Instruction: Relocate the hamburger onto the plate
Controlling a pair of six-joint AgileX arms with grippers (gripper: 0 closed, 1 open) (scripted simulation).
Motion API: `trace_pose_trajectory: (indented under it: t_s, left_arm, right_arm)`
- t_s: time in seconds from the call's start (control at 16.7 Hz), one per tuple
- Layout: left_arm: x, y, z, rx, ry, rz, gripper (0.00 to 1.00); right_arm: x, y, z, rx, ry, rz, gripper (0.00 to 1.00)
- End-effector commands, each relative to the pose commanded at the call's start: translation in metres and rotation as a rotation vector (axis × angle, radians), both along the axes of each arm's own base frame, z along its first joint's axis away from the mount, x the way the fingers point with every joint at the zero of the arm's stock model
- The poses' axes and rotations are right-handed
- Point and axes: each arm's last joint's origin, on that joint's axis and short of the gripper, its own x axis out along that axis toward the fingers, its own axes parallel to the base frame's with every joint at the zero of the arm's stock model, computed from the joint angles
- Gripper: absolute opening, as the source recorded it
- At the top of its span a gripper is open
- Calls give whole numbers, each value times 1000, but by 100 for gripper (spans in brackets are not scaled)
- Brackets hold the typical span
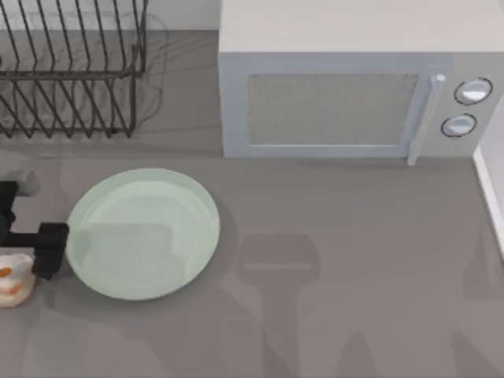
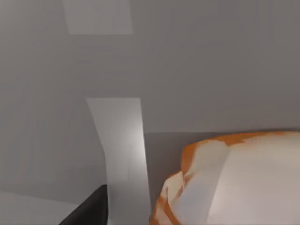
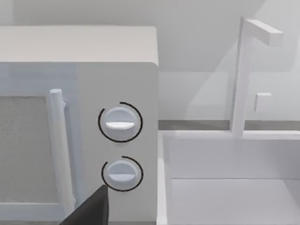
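The hamburger [image 1: 14,277], a small cream-white lump with orange patches, lies at the table's far left edge, just left of the plate. The plate [image 1: 142,234] is large, round and pale mint green, with nothing on it. My left gripper [image 1: 31,260] is down at the hamburger, between it and the plate's left rim, and it is open. In the left wrist view the hamburger [image 2: 234,183] looms close beside one dark finger [image 2: 89,211], with a gap between them. One finger [image 3: 91,208] of my parked right gripper faces the microwave's knobs.
A black wire dish rack [image 1: 67,71] stands at the back left. A white microwave [image 1: 346,87] with its door shut takes up the back right. A white sink [image 3: 229,187] adjoins it, its edge [image 1: 492,189] at the table's right side.
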Motion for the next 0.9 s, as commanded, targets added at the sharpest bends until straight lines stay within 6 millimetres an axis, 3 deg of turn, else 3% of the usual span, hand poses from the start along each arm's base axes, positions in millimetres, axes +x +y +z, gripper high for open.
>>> trace_pose_trajectory:
  t_s: [0.06,0.84,0.9]
  left_arm:
    - [0,0,0,0,0,0,100]
    - [0,0,0,0,0,0,2]
    - [0,0,0,0,0,0,0]
  right_arm:
    - [0,0,0,0,0,0,100]
    - [0,0,0,0,0,0,100]
    - [0,0,0,0,0,0,100]
